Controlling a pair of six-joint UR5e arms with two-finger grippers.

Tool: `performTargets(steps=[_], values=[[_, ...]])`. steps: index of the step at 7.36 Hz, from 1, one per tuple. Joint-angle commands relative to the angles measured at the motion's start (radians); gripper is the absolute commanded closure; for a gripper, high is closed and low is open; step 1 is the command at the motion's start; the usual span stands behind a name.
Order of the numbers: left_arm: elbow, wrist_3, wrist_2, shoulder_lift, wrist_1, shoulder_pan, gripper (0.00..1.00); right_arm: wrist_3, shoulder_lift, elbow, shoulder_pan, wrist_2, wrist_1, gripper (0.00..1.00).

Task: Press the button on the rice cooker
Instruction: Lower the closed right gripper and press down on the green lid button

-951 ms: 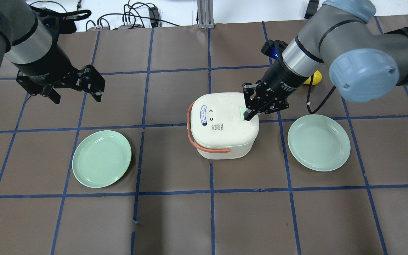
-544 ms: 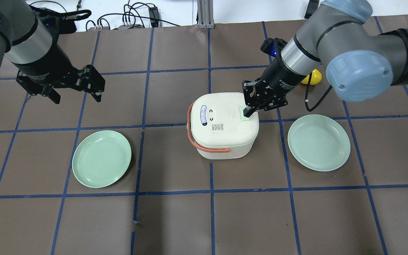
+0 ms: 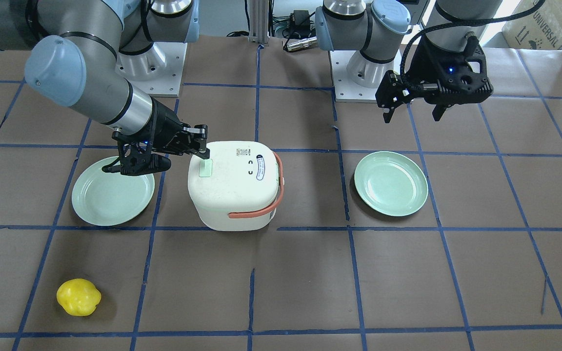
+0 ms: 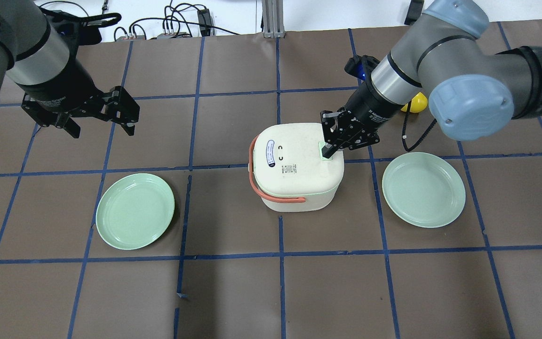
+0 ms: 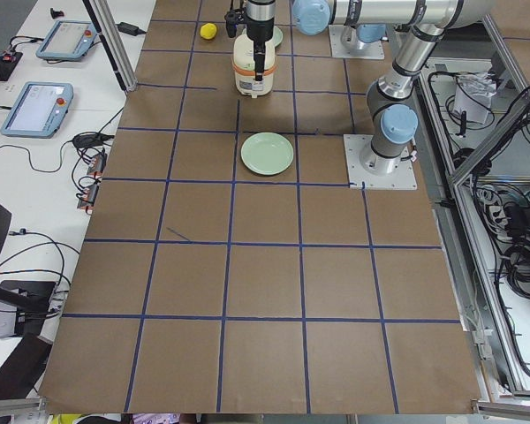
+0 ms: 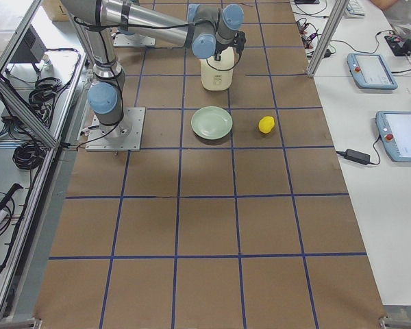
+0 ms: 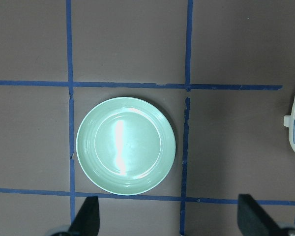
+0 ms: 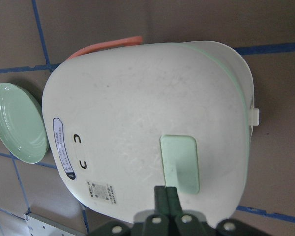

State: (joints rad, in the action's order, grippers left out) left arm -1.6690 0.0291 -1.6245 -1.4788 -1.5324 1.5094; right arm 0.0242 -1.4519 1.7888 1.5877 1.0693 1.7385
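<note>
The white rice cooker (image 4: pixel 294 174) with an orange handle stands mid-table. It also shows in the front view (image 3: pixel 232 195) and the right wrist view (image 8: pixel 132 103). Its pale green button (image 8: pixel 181 162) sits on the lid's edge nearest the right arm (image 3: pixel 205 169). My right gripper (image 4: pixel 328 151) is shut, its paired fingertips (image 8: pixel 166 195) down at the button's near end (image 3: pixel 207 155). I cannot tell whether they touch it. My left gripper (image 4: pixel 102 129) is open and empty, hovering far left of the cooker (image 3: pixel 413 117).
One green plate (image 4: pixel 134 211) lies left of the cooker, below the left gripper (image 7: pixel 125 145). Another green plate (image 4: pixel 423 189) lies to its right. A yellow lemon-like object (image 4: pixel 416 102) sits behind the right arm (image 3: pixel 78 296). Cables run along the far edge.
The right arm has moved only very slightly and its shut fingertips are still at the button. The left arm has not moved.
</note>
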Motion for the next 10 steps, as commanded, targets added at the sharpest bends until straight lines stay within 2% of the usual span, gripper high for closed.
performTargets(steps=[1, 7, 10], values=[[0.000, 0.000, 0.000, 0.000, 0.000, 0.000, 0.00, 0.000, 0.001, 0.021, 0.000, 0.000, 0.024, 0.97], [0.000, 0.000, 0.000, 0.000, 0.000, 0.000, 0.00, -0.001, 0.016, 0.030, 0.000, -0.002, 0.058, 0.97], [0.000, 0.000, 0.000, 0.000, 0.000, 0.000, 0.00, 0.002, -0.017, 0.012, 0.000, 0.015, 0.039, 0.95]])
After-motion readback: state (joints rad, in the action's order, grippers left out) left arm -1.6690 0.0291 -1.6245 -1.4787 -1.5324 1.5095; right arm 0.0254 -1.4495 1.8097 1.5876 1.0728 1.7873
